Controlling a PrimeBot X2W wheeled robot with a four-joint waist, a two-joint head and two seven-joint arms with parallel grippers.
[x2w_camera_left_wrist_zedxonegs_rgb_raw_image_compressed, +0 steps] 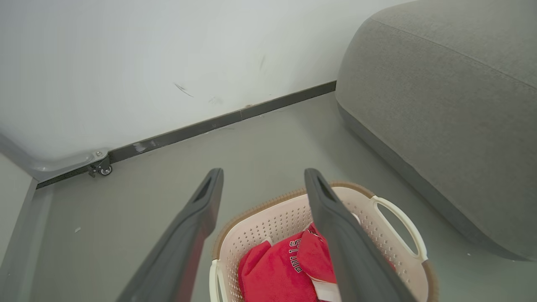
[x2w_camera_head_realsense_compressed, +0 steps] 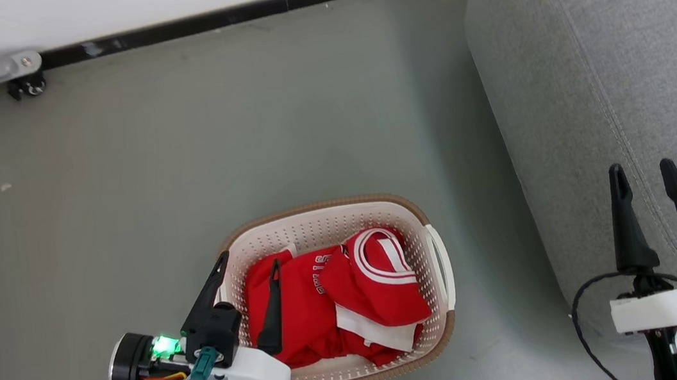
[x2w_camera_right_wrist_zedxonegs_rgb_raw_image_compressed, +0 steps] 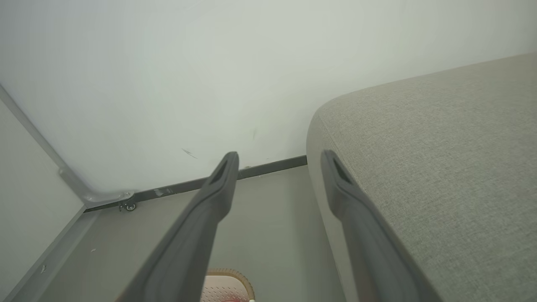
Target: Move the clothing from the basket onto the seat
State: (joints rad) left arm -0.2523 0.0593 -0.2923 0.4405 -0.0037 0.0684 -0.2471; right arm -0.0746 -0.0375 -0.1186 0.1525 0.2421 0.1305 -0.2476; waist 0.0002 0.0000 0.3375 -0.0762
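Red clothing (x2w_camera_head_realsense_compressed: 339, 299) piled in the basket (x2w_camera_head_realsense_compressed: 322, 212) on the floor (x2w_camera_head_realsense_compressed: 177, 139)
Left jaws wide open and empty over its left end, right jaws same deal over the grey seat (x2w_camera_head_realsense_compressed: 619, 52) beside it.

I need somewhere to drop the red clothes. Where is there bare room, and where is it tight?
The grey sofa shows bare fabric. Open floor lies between the basket and the baseboard, plus a narrower strip between basket and sofa. Crowded: inside the basket, where the red garments lie and the left gripper hangs over its left side, jaws open.
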